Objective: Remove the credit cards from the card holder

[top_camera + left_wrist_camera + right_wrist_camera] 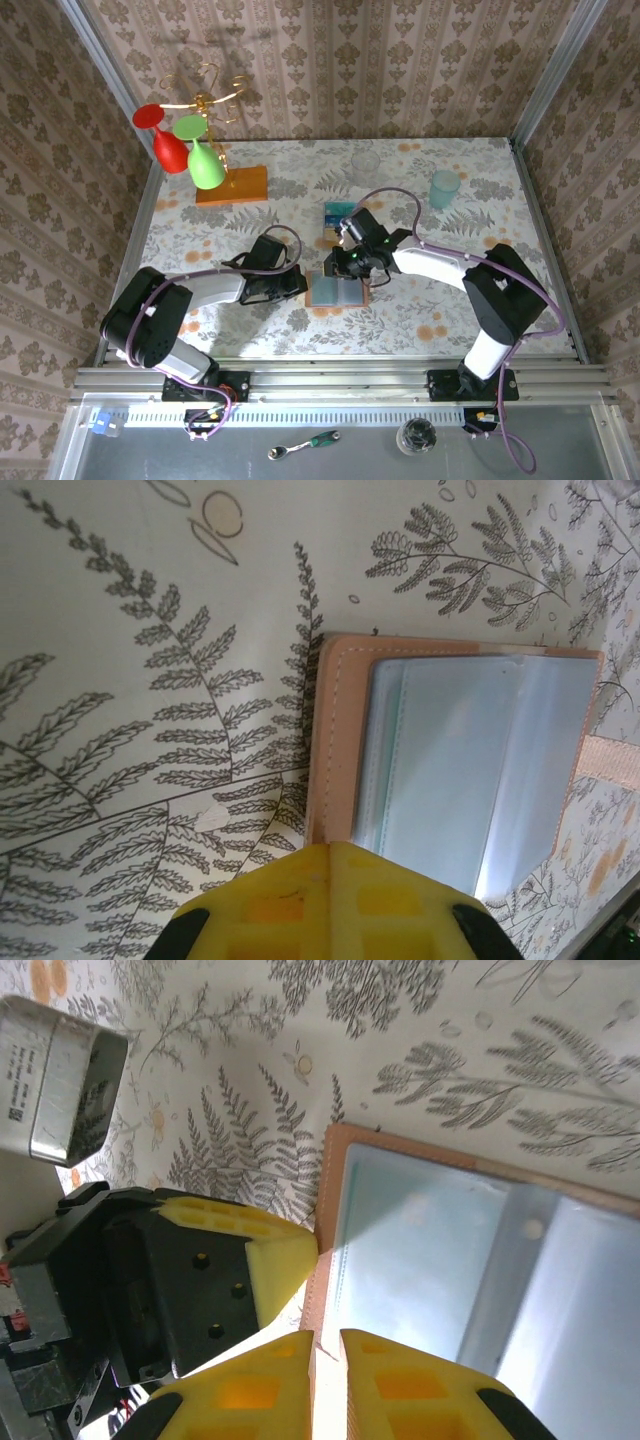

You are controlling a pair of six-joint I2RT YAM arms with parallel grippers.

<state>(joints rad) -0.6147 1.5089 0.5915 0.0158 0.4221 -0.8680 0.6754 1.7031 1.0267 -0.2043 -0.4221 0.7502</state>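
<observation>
The card holder [335, 290] lies open and flat on the fern-print cloth, its grey-blue pockets [480, 770] up inside a brown rim [335, 1150]. Whether a card sits in the pockets I cannot tell. Teal and blue credit cards [338, 220] lie in a small pile behind the holder, beside the right wrist. My left gripper [300, 285] [331, 848] is shut, its tip pressing on the holder's left rim. My right gripper [356, 264] [326, 1345] hovers over the holder's edge, its jaws only a narrow slit apart. The left gripper's finger [280, 1260] touches the rim close by.
A silver labelled box [62, 1078] shows near the left arm. At the back are an orange wooden slab [232, 185] with a gold stand holding red and green shapes, a clear glass [365, 160] and a teal cup [445, 187].
</observation>
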